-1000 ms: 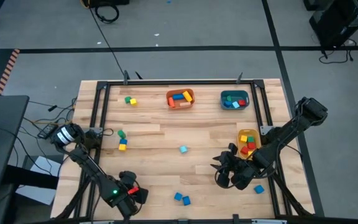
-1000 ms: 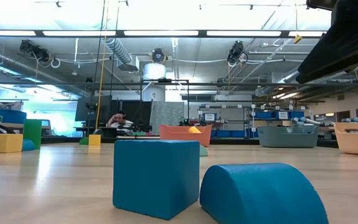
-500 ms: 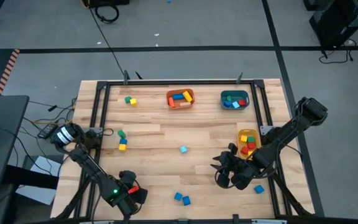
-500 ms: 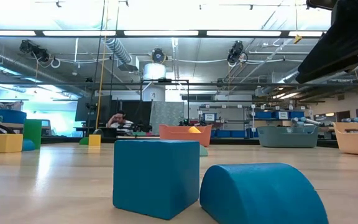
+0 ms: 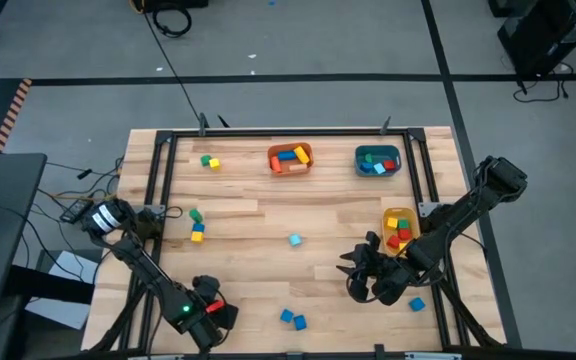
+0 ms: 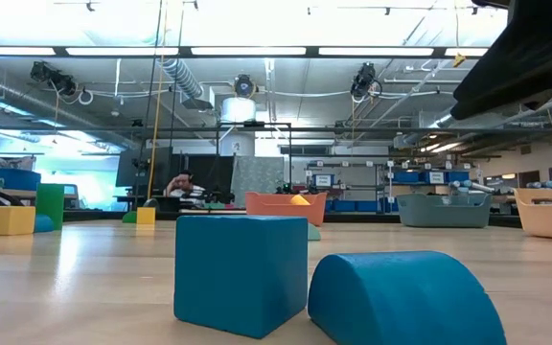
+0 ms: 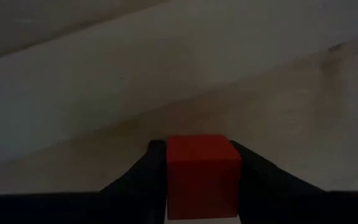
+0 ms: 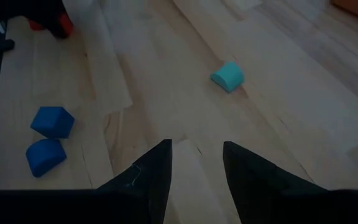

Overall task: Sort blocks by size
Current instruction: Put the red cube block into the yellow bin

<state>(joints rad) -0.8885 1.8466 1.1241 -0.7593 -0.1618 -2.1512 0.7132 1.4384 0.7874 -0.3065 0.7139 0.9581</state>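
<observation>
- Jaws of the left gripper [image 7: 202, 158] clamp a red block [image 7: 202, 174] at the surface's near left corner, about to let it go on the table
- Right gripper [image 8: 195, 163] hovers empty, jaws parted, aimed over the loose blue blocks [image 8: 50, 138] and the teal piece [image 8: 229, 76]

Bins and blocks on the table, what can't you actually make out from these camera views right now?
- High view: blocks inside the orange bin, teal bin and yellow bin are too small to size or count.
- High view: the right gripper and its arm may cover blocks below.
- Low view: the two near blue blocks hide the table behind them.
- Left wrist view: the red block between the left gripper's fingers hides the table beneath it.
</observation>
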